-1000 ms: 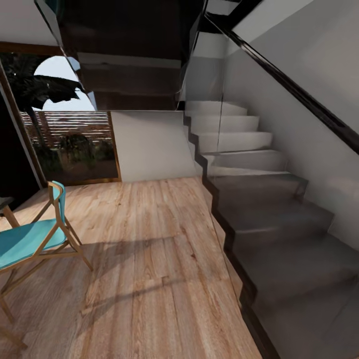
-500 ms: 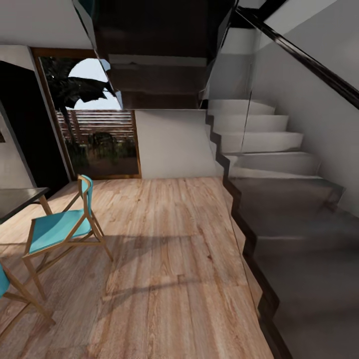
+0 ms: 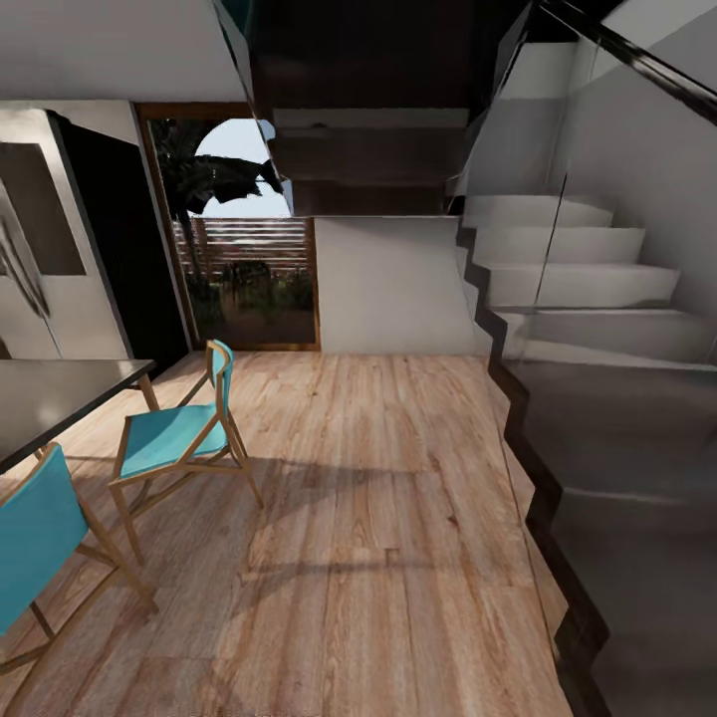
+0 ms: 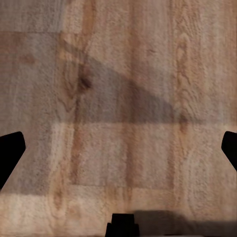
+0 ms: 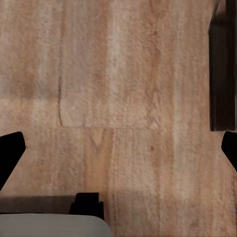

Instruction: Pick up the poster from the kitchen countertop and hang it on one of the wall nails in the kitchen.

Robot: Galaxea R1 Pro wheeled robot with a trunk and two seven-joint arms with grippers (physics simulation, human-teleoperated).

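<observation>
Robot in transit over wood floor [image 3: 378, 518], poster nowhere around here, no kitchen countertop either. Left gripper [image 4: 118, 148] and right gripper [image 5: 118, 148] both spread wide, holding nothing. Risks imo: base clipping teal chair [image 3: 179, 438], dark table [image 3: 60, 398], or stair edge [image 3: 538, 468].

The near blue chair [image 3: 35, 543] is running off the head view's left and lower edges, and the dark table [image 3: 55, 398] is being cut by the left edge. The staircase [image 3: 597, 398] is running past the right edge. In each wrist view the left gripper [image 4: 118, 148] and right gripper [image 5: 118, 148] are showing fingertips only at the edges
</observation>
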